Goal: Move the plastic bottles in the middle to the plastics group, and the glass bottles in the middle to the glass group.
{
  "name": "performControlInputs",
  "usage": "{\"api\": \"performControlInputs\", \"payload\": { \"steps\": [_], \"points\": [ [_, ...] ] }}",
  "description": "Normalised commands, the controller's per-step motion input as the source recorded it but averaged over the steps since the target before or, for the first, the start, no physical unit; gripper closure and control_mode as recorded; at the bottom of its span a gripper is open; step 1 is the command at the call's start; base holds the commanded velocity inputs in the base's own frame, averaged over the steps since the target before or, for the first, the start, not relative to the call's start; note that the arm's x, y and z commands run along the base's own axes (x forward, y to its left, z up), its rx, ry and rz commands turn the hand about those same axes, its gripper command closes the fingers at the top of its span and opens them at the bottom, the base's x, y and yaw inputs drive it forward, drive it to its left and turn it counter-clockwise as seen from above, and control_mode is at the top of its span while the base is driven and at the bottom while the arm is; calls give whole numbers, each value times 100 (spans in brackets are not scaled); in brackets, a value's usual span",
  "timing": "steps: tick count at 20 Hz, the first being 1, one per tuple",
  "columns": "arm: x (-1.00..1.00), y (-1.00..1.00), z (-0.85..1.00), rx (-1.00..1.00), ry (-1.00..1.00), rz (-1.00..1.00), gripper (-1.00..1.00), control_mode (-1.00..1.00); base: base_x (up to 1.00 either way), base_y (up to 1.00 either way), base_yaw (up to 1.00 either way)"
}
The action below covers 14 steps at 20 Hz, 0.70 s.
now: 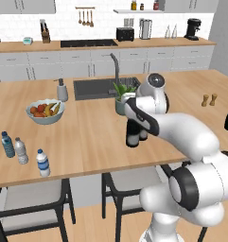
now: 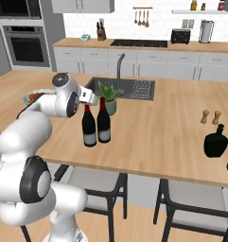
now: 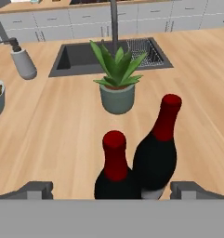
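Note:
Two tall dark wine bottles with red foil tops stand side by side mid-counter, the left wine bottle close to the right wine bottle. My gripper hangs open just above and behind them, its fingertips spread wide on either side. In the left base view my arm hides most of the wine bottles. The small clear bottle with blue cap and blue band stands at the counter's left front, beside the clear greyish bottle and the blue-tinted dark-capped bottle.
A potted plant stands just beyond the wine bottles, before the sink. Left of it are a soap dispenser and a fruit bowl. At the right stand a squat dark bottle and salt and pepper shakers.

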Motion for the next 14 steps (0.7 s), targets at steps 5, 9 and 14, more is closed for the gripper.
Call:
{"api": "performControlInputs", "payload": {
  "steps": [5, 9, 14],
  "points": [
    [33, 0, -4, 0, 0, 0, -100, -100, 0, 0, 0],
    [20, 0, -19, 0, 2, 0, -100, -100, 0, 0, 0],
    [8, -1, -23, 0, 1, 0, -100, -100, 0, 0, 0]
  ]
}}
